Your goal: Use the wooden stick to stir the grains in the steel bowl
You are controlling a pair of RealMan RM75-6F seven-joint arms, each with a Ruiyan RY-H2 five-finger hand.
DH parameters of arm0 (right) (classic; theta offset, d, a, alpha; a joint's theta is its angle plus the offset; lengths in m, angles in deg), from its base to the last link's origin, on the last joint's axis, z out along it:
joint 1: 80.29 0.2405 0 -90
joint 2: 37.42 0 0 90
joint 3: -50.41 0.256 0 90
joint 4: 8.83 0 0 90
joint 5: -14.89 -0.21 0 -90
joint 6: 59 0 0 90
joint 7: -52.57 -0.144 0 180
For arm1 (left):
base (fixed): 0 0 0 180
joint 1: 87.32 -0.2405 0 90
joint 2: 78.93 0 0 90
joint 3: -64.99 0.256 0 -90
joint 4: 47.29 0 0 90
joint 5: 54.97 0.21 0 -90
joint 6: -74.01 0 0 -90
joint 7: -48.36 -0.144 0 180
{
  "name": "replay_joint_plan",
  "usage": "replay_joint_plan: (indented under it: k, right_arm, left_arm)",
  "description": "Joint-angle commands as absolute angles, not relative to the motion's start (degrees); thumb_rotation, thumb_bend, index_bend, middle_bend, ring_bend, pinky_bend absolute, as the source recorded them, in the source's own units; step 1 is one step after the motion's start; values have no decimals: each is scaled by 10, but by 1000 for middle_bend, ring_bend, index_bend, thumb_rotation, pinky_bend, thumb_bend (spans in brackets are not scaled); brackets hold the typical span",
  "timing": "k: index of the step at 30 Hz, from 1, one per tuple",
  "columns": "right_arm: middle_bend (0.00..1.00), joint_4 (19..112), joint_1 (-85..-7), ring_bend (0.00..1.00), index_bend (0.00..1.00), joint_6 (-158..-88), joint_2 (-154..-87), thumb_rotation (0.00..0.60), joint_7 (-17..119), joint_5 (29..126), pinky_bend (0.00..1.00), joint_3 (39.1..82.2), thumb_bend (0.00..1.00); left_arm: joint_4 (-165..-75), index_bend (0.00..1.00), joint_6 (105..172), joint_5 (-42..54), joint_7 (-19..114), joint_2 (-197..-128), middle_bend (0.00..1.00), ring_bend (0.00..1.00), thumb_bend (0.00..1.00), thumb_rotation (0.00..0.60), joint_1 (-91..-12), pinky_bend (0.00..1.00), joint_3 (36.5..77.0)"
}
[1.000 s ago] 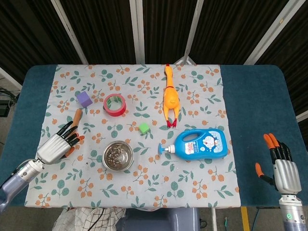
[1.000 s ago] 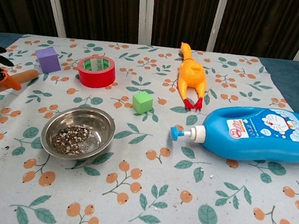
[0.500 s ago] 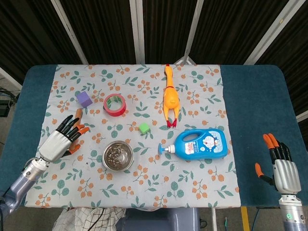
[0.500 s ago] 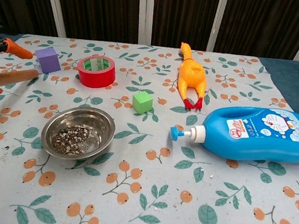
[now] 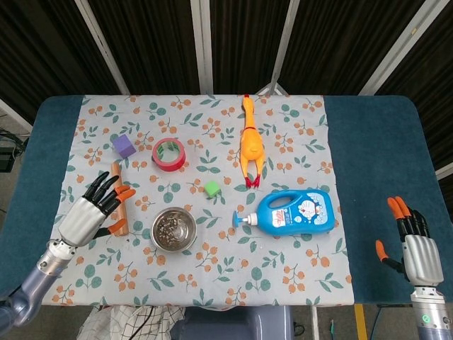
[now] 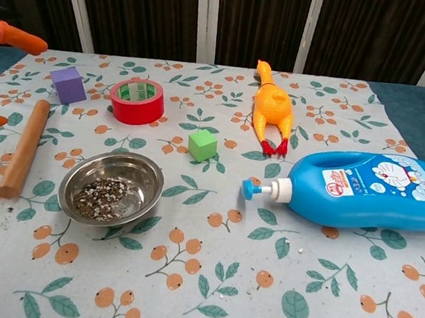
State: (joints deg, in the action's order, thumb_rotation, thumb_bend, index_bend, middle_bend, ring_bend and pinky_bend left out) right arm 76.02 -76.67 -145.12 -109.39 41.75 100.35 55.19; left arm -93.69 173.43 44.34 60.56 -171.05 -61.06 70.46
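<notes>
floral cloth (image 5: 212, 234), left robot hand (image 5: 92, 211) spread (empty)

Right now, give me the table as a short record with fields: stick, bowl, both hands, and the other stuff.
stick: wooden stick lies flat on the cloth, left of the bowl, not held
bowl: steel bowl upright, grains inside
left hand: left hand open, over the stick
right hand: right hand open, far right
other: red tape roll, purple cube, green cube, rubber chicken, blue bottle on its side

left hand (image 5: 90, 211) covering part of wooden stick (image 5: 119, 205), mostly cropped in chest view
</notes>
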Motion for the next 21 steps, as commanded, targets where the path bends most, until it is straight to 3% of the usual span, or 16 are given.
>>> replay_joint_plan:
  k: [1,5,10,13,21]
  right_arm:
    - [0,760,-767,0,0,-1451,-1094,600,417,1004,0,551,448]
    - [0,759,-766,0,0,-1450,-1094,600,419,1007,0,550,448]
    - [0,757,-764,0,0,-1446,-1094,600,428,1010,0,547,449]
    - [0,756,-763,0,0,-1447,-1094,600,433,1012,0,547,448]
    - [0,748,-764,0,0,-1458,-1100,600,453,1023,0,545,416]
  left_arm:
    - [-986,180,1730,436,581,-1681,193,67,273,600,-626,0,702]
    - [-1068,117,1712,414,541,-1642,102,33,172,600,-655,0,709]
    - [-1204,86,1693,380,466,-1581,47,1,140,600,-700,0,725]
    - [-1240,72,1703,368,449,-1563,4,0,101,600,-722,0,725]
    - [-1287,46,1724,323,467,-1526,0,0,95,600,-773,0,706]
